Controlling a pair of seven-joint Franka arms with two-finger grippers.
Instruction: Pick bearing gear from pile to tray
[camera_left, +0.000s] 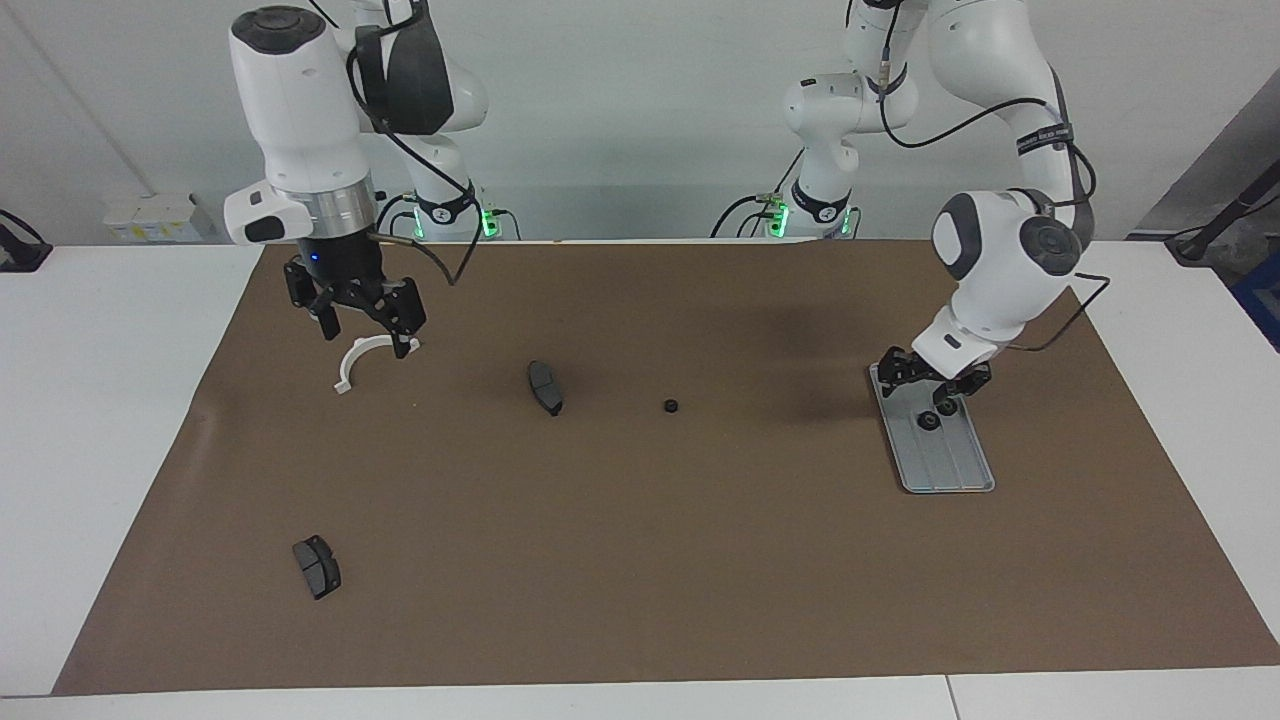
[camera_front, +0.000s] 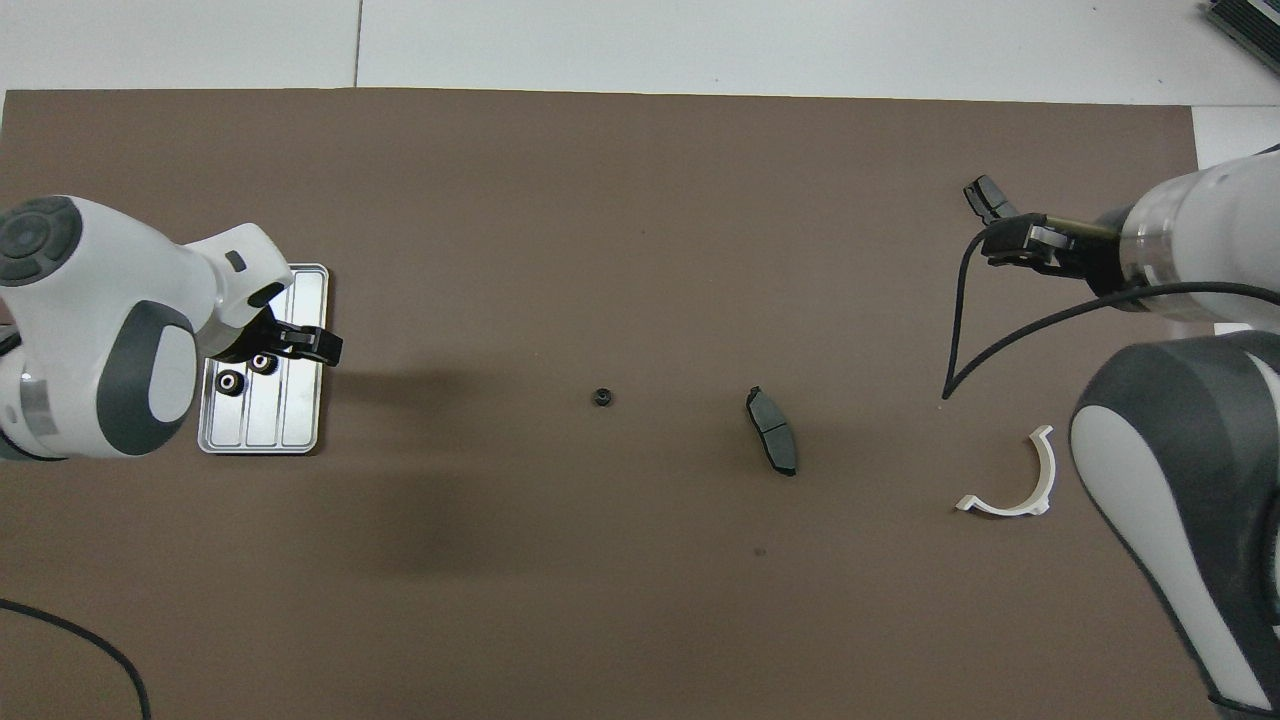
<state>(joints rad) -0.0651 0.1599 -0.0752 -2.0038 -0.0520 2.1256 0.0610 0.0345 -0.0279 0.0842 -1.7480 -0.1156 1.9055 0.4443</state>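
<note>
The silver tray (camera_left: 950, 470) lies on the brown mat at the left arm's end, with two small black gears (camera_left: 928, 421) (camera_left: 946, 406) in its part nearer the robots; they also show in the overhead view (camera_front: 230, 382) (camera_front: 263, 362). My left gripper (camera_left: 935, 383) is low over that end of the tray (camera_front: 305, 300), open and empty, just above one gear. A third gear (camera_left: 671, 405) (camera_front: 602, 397) lies alone mid-mat. My right gripper (camera_left: 365, 330) (camera_front: 1015, 243) is open and empty high over the mat, beyond the white half-ring bracket (camera_left: 352, 362) (camera_front: 1020, 480).
One dark brake pad (camera_left: 545, 387) (camera_front: 772, 444) lies beside the loose gear, toward the right arm's end. A second brake pad (camera_left: 317, 566) lies farther from the robots at the right arm's end. The brown mat (camera_left: 640, 580) covers most of the white table.
</note>
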